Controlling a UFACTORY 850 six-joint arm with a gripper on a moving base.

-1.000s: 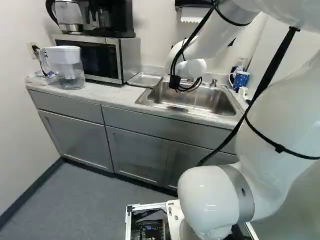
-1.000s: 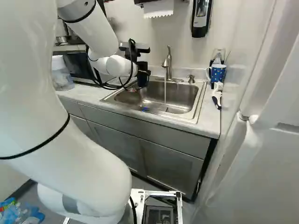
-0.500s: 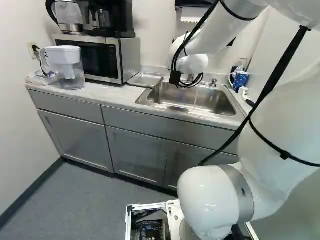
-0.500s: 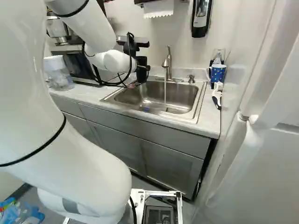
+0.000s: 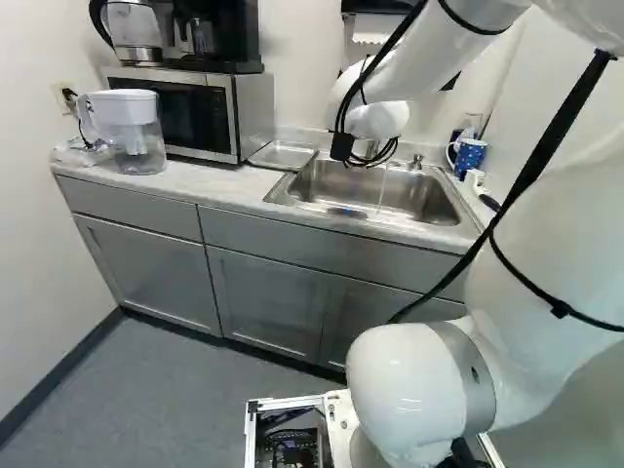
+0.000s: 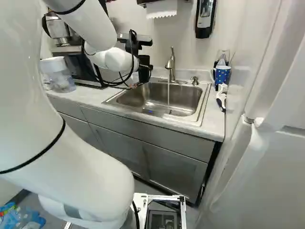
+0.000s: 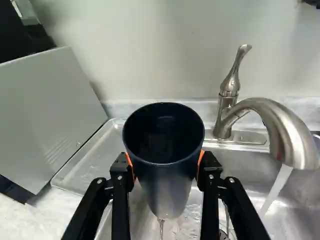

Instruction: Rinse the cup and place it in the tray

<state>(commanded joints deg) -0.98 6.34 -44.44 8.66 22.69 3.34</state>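
Note:
My gripper (image 6: 140, 67) is over the left part of the sink in the right base view, partly hidden by cables and wrist. In the wrist view the gripper (image 7: 165, 172) is shut on a dark blue cup (image 7: 167, 187), with an orange pad against each side. The cup's dark open mouth shows, and water trails from its lower end. The metal tray (image 7: 82, 167) lies beside the sink (image 6: 190, 101), between it and the microwave. Water runs from the faucet (image 7: 287, 135) into the basin, beside the cup and apart from it.
The microwave (image 5: 185, 112) stands next to the tray, with a water pitcher (image 5: 136, 132) on its far side. A blue patterned mug (image 6: 222, 75) and a brush (image 6: 221, 98) are at the counter's right end. A soap dispenser (image 6: 205, 19) hangs on the wall.
In the right base view the arm has shifted a little left and up, carrying the gripped cup with it. The base has stayed in place, and the faucet's stream was running before too.

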